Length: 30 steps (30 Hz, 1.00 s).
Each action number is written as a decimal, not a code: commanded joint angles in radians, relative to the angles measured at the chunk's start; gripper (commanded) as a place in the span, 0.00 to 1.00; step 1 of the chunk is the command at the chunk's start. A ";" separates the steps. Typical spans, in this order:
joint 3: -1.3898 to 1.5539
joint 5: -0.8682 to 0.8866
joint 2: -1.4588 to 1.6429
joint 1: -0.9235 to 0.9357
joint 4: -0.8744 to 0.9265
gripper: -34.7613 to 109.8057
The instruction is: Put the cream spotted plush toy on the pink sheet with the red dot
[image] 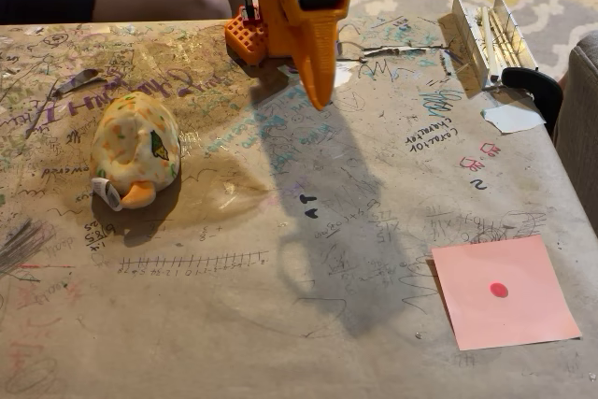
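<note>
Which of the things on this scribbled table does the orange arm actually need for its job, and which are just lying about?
Needed:
- cream spotted plush toy, at the left
- pink sheet with the red dot, at the lower right
- the arm's gripper, hanging above the table

Lying about:
- white paper scrap
- wooden stand at the far right
- metal scrap at the far left

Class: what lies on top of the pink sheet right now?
Nothing rests on the pink sheet except its printed red dot. The table beneath it is covered.

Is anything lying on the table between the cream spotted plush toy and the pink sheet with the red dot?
Nothing visible: only bare scribbled brown paper table covering separates the cream spotted plush toy from the pink sheet with the red dot.
</note>
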 commanded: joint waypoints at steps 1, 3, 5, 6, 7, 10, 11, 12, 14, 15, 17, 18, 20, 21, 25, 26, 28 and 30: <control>-0.252 -0.032 -0.279 0.098 -0.057 0.24; -0.437 -0.041 -0.586 0.247 -0.060 0.26; -0.589 -0.083 -0.811 0.408 -0.046 0.27; -0.627 -0.107 -0.876 0.488 -0.055 0.27; -0.653 -0.130 -0.919 0.565 -0.066 0.28; -0.653 -0.238 -0.936 0.730 -0.101 0.36; -0.637 -0.264 -0.916 0.775 -0.118 0.39; -0.621 -0.290 -0.893 0.808 -0.127 0.41; -0.609 -0.302 -0.865 0.867 -0.135 0.43; -0.611 -0.302 -0.865 0.884 -0.135 0.43; -0.621 -0.318 -0.907 0.896 -0.115 0.44; -0.634 -0.325 -0.942 0.900 -0.098 0.44; -0.657 -0.356 -1.014 0.907 -0.058 0.44; -0.669 -0.368 -1.048 0.911 -0.041 0.44; -0.736 -0.422 -1.170 0.917 0.052 0.44; -0.759 -0.433 -1.198 0.919 0.087 0.44; -0.799 -0.462 -1.246 0.919 0.158 0.44; -0.824 -0.479 -1.285 0.917 0.201 0.44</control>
